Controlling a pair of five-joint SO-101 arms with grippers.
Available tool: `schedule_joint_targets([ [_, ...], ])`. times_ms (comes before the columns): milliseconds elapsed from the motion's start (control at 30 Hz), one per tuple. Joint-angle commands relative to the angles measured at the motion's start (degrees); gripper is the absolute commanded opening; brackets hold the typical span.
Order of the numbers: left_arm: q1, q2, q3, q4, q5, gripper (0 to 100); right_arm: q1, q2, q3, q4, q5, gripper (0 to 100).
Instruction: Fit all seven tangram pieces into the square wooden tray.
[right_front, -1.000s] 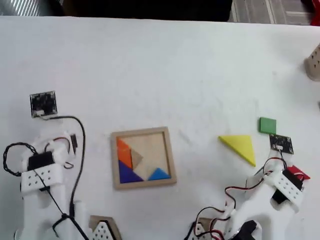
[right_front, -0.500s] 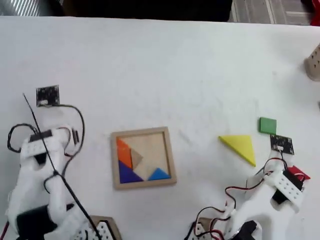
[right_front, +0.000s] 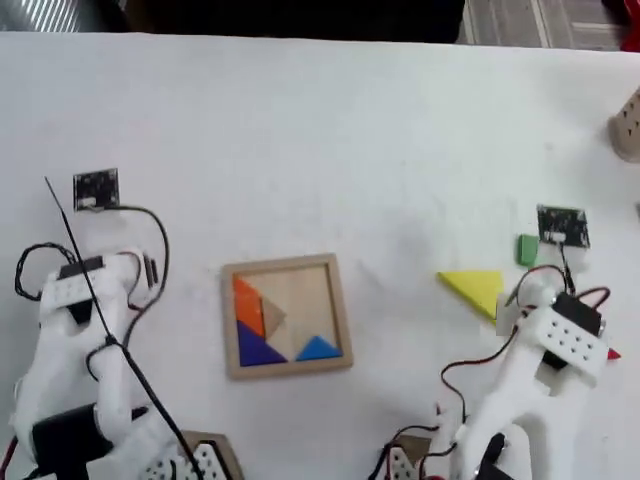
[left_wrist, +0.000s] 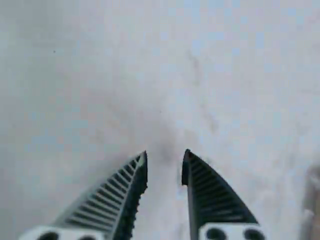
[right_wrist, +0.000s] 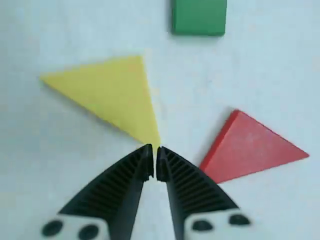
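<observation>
Step in hand, by the look of it: picking up the yellow triangle. Note the right tool pressed almost together on nothing, tips just short of the sharp corner of the yellow triangle, well out from the tray on the right arm's side.

Spread the fingers before descending; closed like this, could only nudge the piece. Straddle the narrow stretch near that corner rather than the broad base. Come straight down to the table and squeeze on two flat edges, so as not to squirt the wedge sideways. Keep clear of the red triangle just beside the tool, farther from the tray, and of the green square, past the yellow triangle from the tray. Then carry across and turn to suit the bare wood in the tray's far corner on the right arm's side, beyond the seated orange piece, tan piece, dark blue triangle and light blue triangle.

Take from the right wrist view the thin slit between the fingers and the red triangle's whole outline, reduced in the high view to a sliver past the arm. Take from the high view the tray, its four pieces, and the yellow triangle's distance from it. Take from the left wrist view the left tool, slightly spread and empty over bare table.
</observation>
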Motion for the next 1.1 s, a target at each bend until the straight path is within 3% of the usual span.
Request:
schedule_joint_targets([
  [0,-0.04,-1.27,-2.11,0.18,-0.35,13,-4.53,-0.13,-5.71,-0.84,-6.42,1.9],
  [133,-0.04,-1.27,-2.11,0.18,-0.35,13,-6.9,-0.04,-6.33,-4.79,-10.2,2.1],
  [233,-0.04,-1.19,-2.11,0.18,-0.35,13,-6.46,-0.04,-6.15,-7.25,-13.89,8.2],
  [333,-0.04,-1.19,-2.11,0.18,-0.35,13,-5.49,-0.04,-6.33,-8.57,-13.89,14.9],
  [600,-0.04,-1.19,-2.11,0.18,-0.35,13,-5.49,0.84,-8.88,-9.27,-13.8,15.6],
  [900,-0.04,-1.19,-2.11,0.18,-0.35,13,-4.62,21.67,-29.71,-1.54,-13.8,15.6],
  [1067,-0.04,-1.19,-2.11,0.18,-0.35,13,-4.97,33.89,-39.3,1.63,-3.25,23.8],
])
